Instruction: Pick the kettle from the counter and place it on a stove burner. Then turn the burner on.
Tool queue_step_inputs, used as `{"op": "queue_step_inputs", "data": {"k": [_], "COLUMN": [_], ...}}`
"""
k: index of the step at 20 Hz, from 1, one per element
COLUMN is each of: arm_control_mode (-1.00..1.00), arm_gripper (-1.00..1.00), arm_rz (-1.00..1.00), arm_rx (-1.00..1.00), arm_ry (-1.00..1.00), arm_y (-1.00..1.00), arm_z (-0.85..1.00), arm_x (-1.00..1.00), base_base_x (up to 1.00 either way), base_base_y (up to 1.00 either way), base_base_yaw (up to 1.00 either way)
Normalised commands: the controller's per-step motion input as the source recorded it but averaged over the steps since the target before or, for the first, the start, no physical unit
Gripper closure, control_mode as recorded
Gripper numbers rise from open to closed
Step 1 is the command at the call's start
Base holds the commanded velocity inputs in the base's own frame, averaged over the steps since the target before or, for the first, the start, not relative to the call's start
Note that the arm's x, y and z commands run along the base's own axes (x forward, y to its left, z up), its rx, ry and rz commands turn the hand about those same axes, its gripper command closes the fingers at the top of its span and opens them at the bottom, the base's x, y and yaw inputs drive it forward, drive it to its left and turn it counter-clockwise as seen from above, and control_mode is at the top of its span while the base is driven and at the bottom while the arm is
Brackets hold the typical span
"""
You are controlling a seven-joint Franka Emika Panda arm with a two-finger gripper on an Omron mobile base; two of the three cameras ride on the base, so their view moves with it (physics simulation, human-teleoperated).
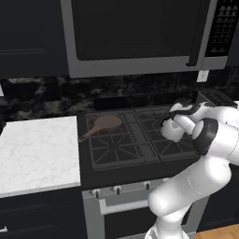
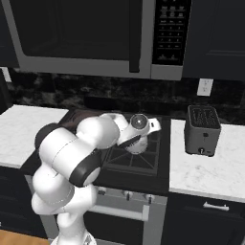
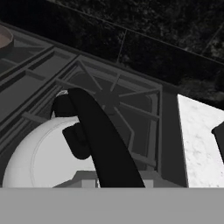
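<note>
Gripping the kettle (image 3: 39, 153) by its arched handle (image 3: 103, 144), hand (image 1: 179, 112) closed; likely rigid, slick-bodied, swinging over the right burners (image 3: 111, 98)

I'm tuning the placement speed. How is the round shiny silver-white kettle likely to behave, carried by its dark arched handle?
The round shiny silver-white kettle probably swings, hanging from its dark arched handle. Its glossy rounded body looks slippery, and it might rock on the black pronged grate.

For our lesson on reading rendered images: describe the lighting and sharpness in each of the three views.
Left base view: dim, backsplash nearly black, the copper frying pan and marble still clear. Right base view: brighter, soft highlights on the kettle and toaster. Hand view: sharp, no blur, the kettle's dark handle looms large.
</note>
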Motion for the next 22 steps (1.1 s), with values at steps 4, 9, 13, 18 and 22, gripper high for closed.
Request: {"op": "queue_step_inputs", "data": {"k": [4,9,13,18,22], "arm_control_mode": [-1.00,-1.00,-1.00,-1.00,-1.00], "arm_gripper": [1.00,-1.00,-1.00,-1.00,-1.00], "arm_rz": [0.00,0.00,0.00,0.00,0.00], "arm_rx": [0.00,0.00,0.00,0.00,-0.01], "arm_ry": [0.00,0.00,-0.02,0.00,-0.02], "arm_y": [0.00,0.00,0.04,0.17,0.17], "arm_z": [-0.11,0.00,0.19,0.46,0.54], "arm_x": [0.00,0.00,0.00,0.00,-0.06], "base_base_x": [0.00,0.00,0.00,0.00,0.00], "base_base_y": [0.00,0.00,0.00,0.00,0.00], "base_base_yaw": [0.00,0.00,0.00,0.00,0.00]}}
